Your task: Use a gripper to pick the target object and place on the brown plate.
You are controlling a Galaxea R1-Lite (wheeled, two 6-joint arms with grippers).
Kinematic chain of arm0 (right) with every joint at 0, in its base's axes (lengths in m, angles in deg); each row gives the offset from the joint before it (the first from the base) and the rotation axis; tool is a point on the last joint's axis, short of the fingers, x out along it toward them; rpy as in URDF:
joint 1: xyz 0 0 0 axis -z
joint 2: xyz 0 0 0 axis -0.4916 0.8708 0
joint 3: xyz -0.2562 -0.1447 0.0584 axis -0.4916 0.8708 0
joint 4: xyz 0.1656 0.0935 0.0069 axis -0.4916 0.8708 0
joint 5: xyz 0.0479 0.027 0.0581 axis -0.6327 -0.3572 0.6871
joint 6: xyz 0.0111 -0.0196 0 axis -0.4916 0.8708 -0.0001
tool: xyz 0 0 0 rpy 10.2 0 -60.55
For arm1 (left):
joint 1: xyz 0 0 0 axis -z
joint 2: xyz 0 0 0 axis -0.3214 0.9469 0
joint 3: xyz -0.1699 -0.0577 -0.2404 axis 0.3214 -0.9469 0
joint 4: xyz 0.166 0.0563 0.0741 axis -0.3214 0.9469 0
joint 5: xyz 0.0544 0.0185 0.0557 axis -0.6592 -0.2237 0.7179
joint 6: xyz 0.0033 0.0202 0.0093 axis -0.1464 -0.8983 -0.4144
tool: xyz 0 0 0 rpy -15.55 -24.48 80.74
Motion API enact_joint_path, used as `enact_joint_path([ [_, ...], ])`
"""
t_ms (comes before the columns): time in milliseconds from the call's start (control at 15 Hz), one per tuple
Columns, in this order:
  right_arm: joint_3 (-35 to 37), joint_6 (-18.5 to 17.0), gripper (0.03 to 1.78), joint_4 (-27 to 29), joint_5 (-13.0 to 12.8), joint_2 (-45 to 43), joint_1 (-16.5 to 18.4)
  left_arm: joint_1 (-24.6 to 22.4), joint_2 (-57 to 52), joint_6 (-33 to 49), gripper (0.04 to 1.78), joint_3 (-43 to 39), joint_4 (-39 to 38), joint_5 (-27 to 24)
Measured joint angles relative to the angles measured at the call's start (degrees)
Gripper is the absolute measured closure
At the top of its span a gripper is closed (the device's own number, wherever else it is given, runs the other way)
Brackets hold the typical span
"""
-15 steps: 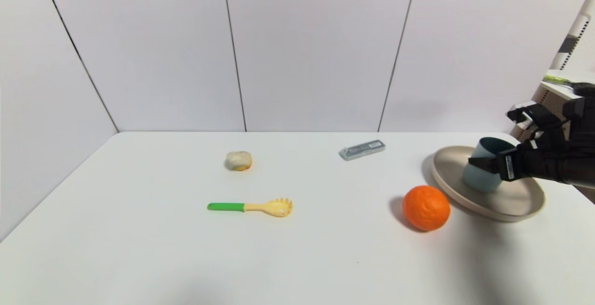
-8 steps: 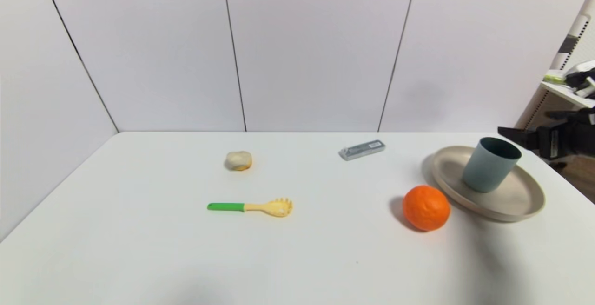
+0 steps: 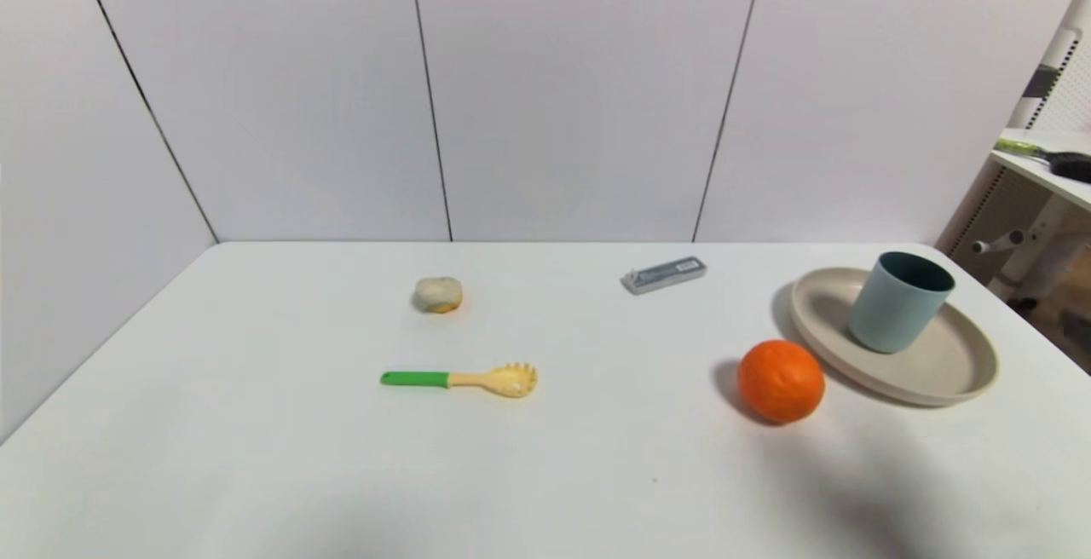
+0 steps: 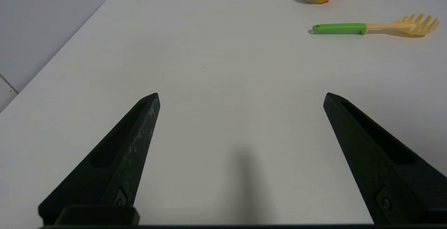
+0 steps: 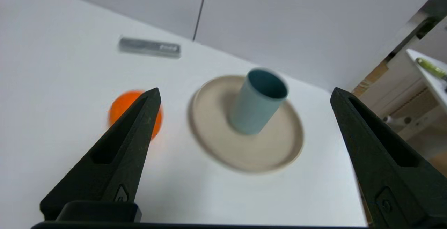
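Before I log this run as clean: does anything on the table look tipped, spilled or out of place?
Nothing stands out. The cup stands upright on the brown plate, off-centre but inside the rim, with nothing spilled. The orange sits beside the plate. The right gripper is open and clear of the cup.

I see white table (image 3: 256, 457). Brown plate (image 3: 938, 371) near right edge, orange (image 3: 781, 380) just beside it. Grey bar (image 3: 664, 274) toward back edge. Pale lump (image 3: 438, 294), green-handled pasta fork (image 3: 460, 379) mid-table.
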Motion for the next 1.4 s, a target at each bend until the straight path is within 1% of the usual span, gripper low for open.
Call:
enact_joint_path([
  [200,9.33,-2.36,0.12,10.06,-0.11,-15.32,-2.21,0.00,0.00,0.00,0.13,0.00,0.00,-0.02],
  [267,11.75,-3.57,0.12,13.23,-0.38,-18.53,-2.80,0.00,0.00,0.02,0.13,0.00,0.00,-0.02],
  [333,13.54,-5.40,0.12,16.30,-1.45,-20.52,-3.67,0.00,0.00,0.02,0.13,0.00,0.00,-0.02],
  [467,15.34,-8.48,0.12,17.27,-5.01,-22.99,-6.01,0.00,0.00,0.02,0.13,0.00,0.00,-0.02],
  [533,17.09,-9.18,0.12,17.21,-6.73,-24.53,-6.62,0.00,0.00,0.02,0.13,0.00,0.00,-0.02],
  [667,21.20,-10.00,0.12,17.05,-11.47,-28.64,-7.63,0.00,0.00,0.02,0.13,0.00,0.00,-0.02],
  [733,22.38,-10.33,0.12,17.13,-13.18,-30.96,-8.00,0.00,0.00,0.02,0.13,0.00,0.00,0.00],
  [867,23.58,-11.43,0.12,16.82,-13.64,-35.72,-8.41,0.00,0.00,0.00,0.13,0.00,0.00,0.00],
  [933,24.28,-13.01,0.12,15.70,-13.70,-37.61,-8.55,0.00,0.00,0.00,0.13,0.00,0.00,-0.02],
  [1000,24.72,-14.30,0.12,14.38,-13.89,-38.79,-8.66,0.00,0.00,0.00,0.13,0.00,0.00,0.00],
  [1133,25.11,-15.29,0.12,14.25,-14.03,-40.17,-8.70,0.00,0.00,0.00,0.13,0.00,0.00,0.00],
  [1400,25.20,-14.76,0.12,14.41,-13.84,-41.06,-8.70,0.00,0.00,0.00,0.13,0.00,0.00,-0.02],
])
